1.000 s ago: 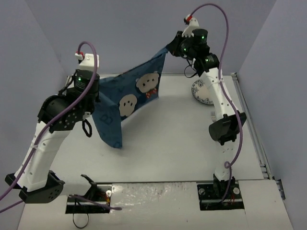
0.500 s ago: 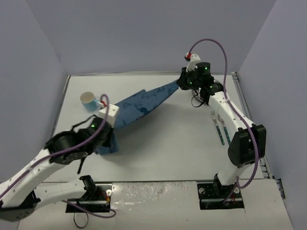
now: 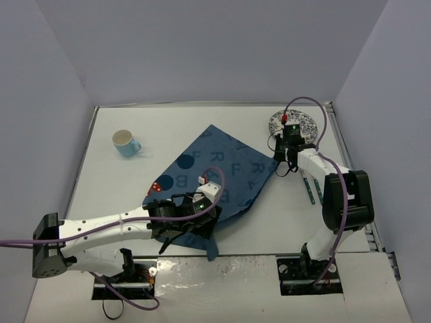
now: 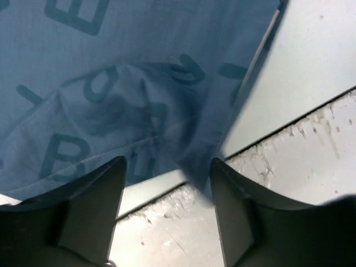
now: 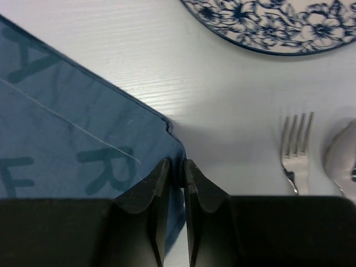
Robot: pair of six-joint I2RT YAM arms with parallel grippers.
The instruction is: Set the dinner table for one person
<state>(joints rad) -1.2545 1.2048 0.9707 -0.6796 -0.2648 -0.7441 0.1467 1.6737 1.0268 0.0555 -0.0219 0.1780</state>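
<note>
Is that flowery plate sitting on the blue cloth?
No, the plate rests on the bare white tabletop, clear of the blue cloth and its corner.

White matte dinner table [image 3: 283, 222], flat, rectangular

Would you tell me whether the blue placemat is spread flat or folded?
Mostly spread, not fully flat: the placemat lies open on the dinner table, but its near corner is rumpled by the left end effector.
</note>
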